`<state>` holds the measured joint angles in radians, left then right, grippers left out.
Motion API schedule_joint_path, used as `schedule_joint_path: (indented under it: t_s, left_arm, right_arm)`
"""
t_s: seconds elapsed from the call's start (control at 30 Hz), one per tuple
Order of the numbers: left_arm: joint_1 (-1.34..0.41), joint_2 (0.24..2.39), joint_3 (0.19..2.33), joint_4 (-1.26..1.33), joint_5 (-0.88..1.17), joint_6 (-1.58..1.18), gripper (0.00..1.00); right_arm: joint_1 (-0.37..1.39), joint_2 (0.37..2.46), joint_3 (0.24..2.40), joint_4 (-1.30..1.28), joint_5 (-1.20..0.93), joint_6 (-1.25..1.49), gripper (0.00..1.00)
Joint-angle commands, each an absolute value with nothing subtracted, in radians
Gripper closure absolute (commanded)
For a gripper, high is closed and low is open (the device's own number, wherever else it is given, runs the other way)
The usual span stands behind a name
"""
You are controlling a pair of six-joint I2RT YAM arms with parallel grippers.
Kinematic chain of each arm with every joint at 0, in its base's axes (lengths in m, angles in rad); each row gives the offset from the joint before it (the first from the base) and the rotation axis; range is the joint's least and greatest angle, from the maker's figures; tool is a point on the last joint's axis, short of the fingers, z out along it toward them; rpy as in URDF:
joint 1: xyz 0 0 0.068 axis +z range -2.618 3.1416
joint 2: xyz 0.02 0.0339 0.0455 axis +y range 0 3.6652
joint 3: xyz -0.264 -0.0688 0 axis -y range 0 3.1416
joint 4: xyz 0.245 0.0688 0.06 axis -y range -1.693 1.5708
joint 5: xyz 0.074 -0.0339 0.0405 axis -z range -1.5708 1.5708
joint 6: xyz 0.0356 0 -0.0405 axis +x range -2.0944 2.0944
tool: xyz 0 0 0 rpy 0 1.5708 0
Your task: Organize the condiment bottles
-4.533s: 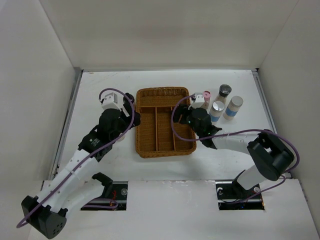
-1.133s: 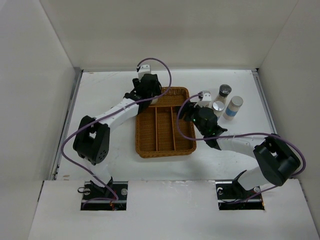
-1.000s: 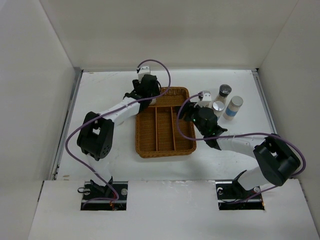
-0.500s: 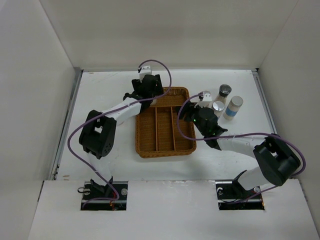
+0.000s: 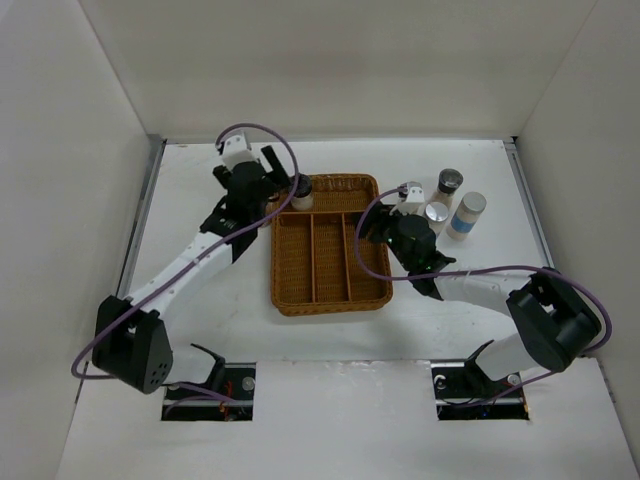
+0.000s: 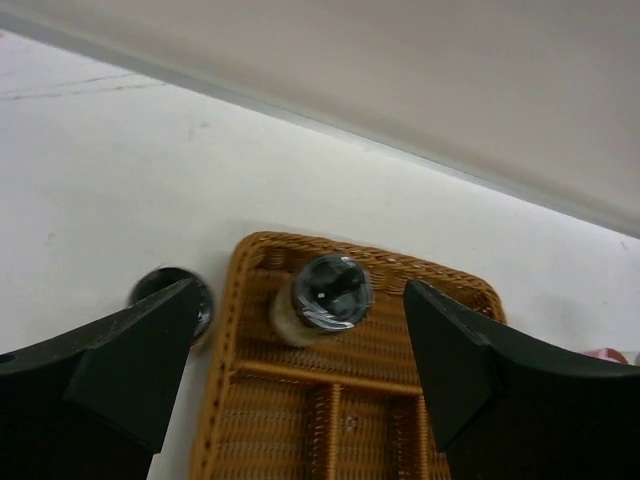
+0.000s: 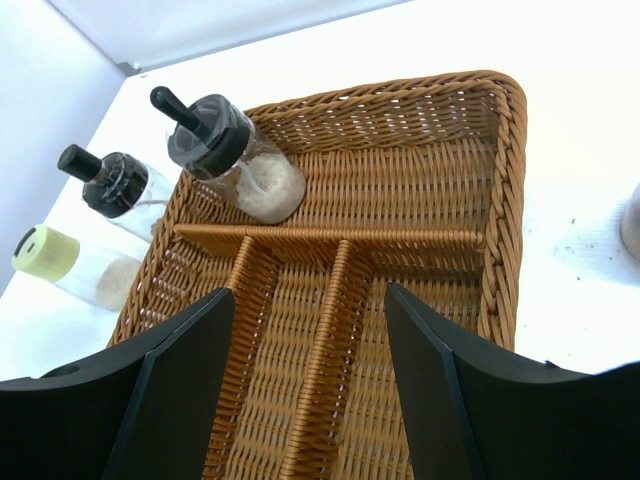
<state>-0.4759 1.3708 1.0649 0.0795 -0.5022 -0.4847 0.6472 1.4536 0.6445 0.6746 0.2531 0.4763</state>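
One dark-capped bottle (image 7: 225, 160), clear with pale grains and a knobbed lid, stands in the far-left corner of the wicker tray's (image 7: 510, 200) wide far compartment. Just outside the tray's left wall, on the worktop (image 5: 480, 280), stand a second dark-capped bottle (image 7: 120, 185) and, nearer, a yellow-capped bottle (image 7: 60, 262) with pale contents. Right of the tray a grey-capped bottle (image 5: 449, 182) stands farthest. Nearer stand the left silver-capped bottle (image 5: 436, 212) and the right silver-capped bottle (image 5: 470, 208), both blue-banded and upright. Only a sliver of a pink cap (image 6: 603, 354) shows by the tray's far-right corner.
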Motion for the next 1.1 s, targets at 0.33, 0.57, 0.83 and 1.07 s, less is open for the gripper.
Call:
schedule_joint_path:
  t_s: [0.33, 0.57, 0.83, 1.07]
  left_arm:
    - [-0.347, 1.446, 0.977, 0.041, -0.448, -0.528, 0.22]
    - [-0.347, 1.587, 1.075, 0.026, -0.475, -0.489, 0.22]
    - [-0.338, 1.678, 1.141, 0.003, -0.523, -0.466, 0.27]
    - [-0.329, 1.697, 1.152, -0.009, -0.523, -0.471, 0.52]
  right_arm:
    - [0.640, 1.445, 0.652, 0.744, 0.249, 0.479, 0.31]
    - [0.640, 1.443, 0.649, 0.747, 0.245, 0.480, 0.31]
    - [0.640, 1.445, 0.650, 0.744, 0.247, 0.479, 0.31]
    - [0.640, 1.445, 0.646, 0.744, 0.249, 0.480, 0.31]
